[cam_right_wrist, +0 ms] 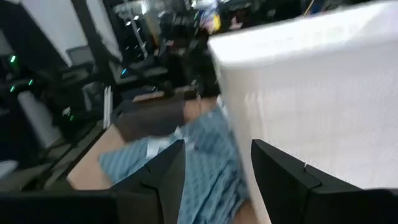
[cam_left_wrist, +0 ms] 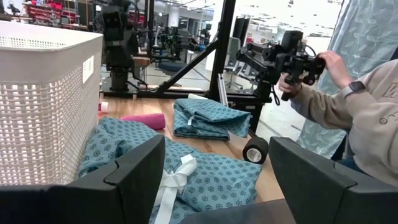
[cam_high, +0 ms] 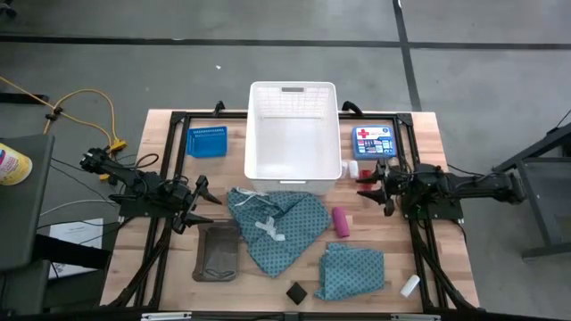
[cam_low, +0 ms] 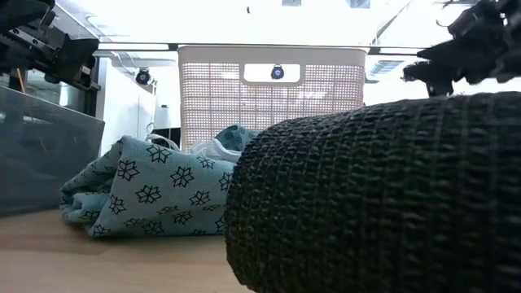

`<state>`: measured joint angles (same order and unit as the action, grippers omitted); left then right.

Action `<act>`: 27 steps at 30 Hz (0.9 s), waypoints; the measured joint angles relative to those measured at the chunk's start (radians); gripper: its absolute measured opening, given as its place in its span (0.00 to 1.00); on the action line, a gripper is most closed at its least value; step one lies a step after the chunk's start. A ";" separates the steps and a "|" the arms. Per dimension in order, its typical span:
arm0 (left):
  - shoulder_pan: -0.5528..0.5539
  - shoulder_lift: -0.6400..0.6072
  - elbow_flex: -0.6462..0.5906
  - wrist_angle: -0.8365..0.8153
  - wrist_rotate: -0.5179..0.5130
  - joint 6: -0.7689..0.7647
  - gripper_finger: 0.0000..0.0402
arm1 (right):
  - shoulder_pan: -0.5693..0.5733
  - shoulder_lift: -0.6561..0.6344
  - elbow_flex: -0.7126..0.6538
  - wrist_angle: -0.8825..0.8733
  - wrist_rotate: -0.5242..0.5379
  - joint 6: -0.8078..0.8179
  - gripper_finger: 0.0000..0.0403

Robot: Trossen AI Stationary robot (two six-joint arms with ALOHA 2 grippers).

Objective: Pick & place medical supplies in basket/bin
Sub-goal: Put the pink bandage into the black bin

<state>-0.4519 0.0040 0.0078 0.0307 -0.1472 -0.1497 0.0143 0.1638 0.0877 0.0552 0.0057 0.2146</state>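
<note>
Barely started, looks like. Big white basket (cam_high: 293,134) totally empty, blue mesh basket (cam_high: 206,141) and grey tray (cam_high: 217,251) too. Larger teal cloth (cam_high: 277,223), folded teal cloth (cam_high: 353,271), pink cylinder (cam_high: 341,221), black roll (cam_high: 296,292), white tube (cam_high: 409,285): all on the table. Left gripper (cam_high: 202,201) spread wide beside the larger cloth, right gripper (cam_high: 370,185) parted, holding nothing.

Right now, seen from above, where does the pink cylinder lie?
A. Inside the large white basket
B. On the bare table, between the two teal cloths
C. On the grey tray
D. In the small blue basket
B: in the high view the pink cylinder rests on the wooden table, beside the spread teal cloth and above the folded teal cloth, outside the white basket.
</note>
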 joint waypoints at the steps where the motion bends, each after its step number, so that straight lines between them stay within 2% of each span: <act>1: 0.000 0.000 0.000 0.000 0.000 0.000 0.70 | 0.014 0.016 0.020 -0.008 0.017 0.000 0.43; 11: 0.000 0.000 0.000 0.000 -0.001 0.000 0.70 | 0.176 0.245 0.263 -0.085 0.144 -0.010 0.43; 19: 0.000 0.000 0.000 0.000 -0.001 0.000 0.70 | 0.273 0.405 0.486 -0.274 0.350 -0.010 0.43; 27: 0.000 0.000 0.000 0.000 -0.006 0.000 0.70 | 0.363 0.589 0.678 -0.361 0.512 -0.020 0.43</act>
<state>-0.4519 0.0041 0.0078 0.0304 -0.1528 -0.1496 0.3772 0.7527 0.7653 -0.3062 0.5173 0.1948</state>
